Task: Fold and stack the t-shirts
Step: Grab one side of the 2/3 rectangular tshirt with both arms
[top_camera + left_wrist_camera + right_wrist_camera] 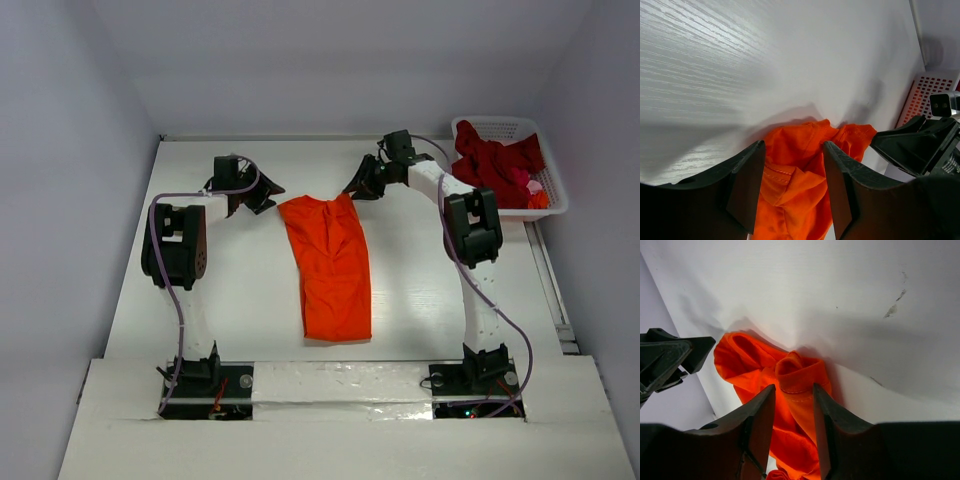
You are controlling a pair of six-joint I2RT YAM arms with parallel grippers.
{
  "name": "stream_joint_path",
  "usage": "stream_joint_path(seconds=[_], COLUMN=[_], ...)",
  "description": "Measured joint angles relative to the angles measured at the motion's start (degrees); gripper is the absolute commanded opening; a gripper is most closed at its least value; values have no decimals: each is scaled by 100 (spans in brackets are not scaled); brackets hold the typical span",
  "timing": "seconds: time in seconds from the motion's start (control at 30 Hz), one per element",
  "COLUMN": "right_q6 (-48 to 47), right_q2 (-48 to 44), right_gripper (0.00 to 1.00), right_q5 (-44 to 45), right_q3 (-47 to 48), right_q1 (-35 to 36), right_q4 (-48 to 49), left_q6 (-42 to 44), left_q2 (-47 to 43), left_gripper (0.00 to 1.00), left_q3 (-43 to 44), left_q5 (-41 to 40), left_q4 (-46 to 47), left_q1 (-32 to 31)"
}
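Two corners of the orange-red t-shirt (330,265) are at stake, and both are at its far edge. The shirt lies near the middle of the worktop (240,300) as a long narrow strip running from the far side toward the arm bases. The left jaws sit at its far left corner and the right jaws at its far right corner.

1. Jaw state. In each wrist view the jaws stand part-way apart and the cloth fills the gap between them. On the left it is a bunched fold (790,185). On the right it is a hemmed edge (797,375). I cannot tell whether either pair is pinching the cloth or only straddling it.

2. Risk: uneven grip. If one pair bites and the other only brushes the fabric, I judge that a lift would drag the shirt askew and spoil the fold line.

3. Risk: wrong layer count. The strip looks doubled over. A shallow bite may take the top layer alone, and the shirt would then open out when raised.

4. Risk: slip. Soft plain cloth held by a thin hem can slide out under its own weight.

5. Risk: collision. The two pairs of jaws are near each other, and each one shows in the other's wrist view. An inward move could bring them into contact.

The dark red t-shirts (490,165) lie heaped in the white lattice basket (556,190) at the far right, not yet folded.
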Motion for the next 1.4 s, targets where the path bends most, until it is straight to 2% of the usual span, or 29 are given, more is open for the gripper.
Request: stream_joint_path(seconds=[0.1, 0.17, 0.2, 0.27, 0.4, 0.57, 0.67, 0.8, 1.17, 1.2, 1.3, 1.4], right_q6=[-2, 0, -2, -22, -90, -184, -245, -315, -332, -332, -341, -332], right_q2=[63, 129, 177, 254, 256, 264, 323, 354, 437, 444, 450, 463], right_gripper=[41, 47, 54, 58, 62, 61, 57, 42, 26, 15, 0, 0], right_q5=[0, 2, 2, 7, 201, 501, 695, 942, 1163, 1174, 1202, 1217], right_q3=[24, 46, 70, 162, 398, 627, 887, 1099, 1222, 1224, 1224, 1233], right_q1=[13, 20, 24, 28, 94, 223, 295, 341, 361, 361, 361, 361], right_q4=[-33, -76, -107, -212, -417, -739, -966, -1156, -1440, -1443, -1480, -1510], left_q6=[2, 4, 4, 2, 2, 2, 2, 2, 0, 0, -2, -7], left_q2=[-2, -2, -4, -4, -11, -15, -22, -24, -74, -74, -74, -74], left_gripper=[46, 46, 46, 46, 46, 46, 46, 46, 46, 46, 46, 46], left_q3=[20, 31, 31, 31, 44, 83, 83, 83, 83, 83, 83, 83], left_q5=[0, -2, 0, -2, -2, 2, 11, 13, 46, 50, 57, 63], left_q4=[-37, -55, -59, -66, -85, -103, -103, -105, -98, -98, -98, -98], left_q1=[0, 0, 0, 0, 0, 0, 0, 0, 15, 17, 17, 17])
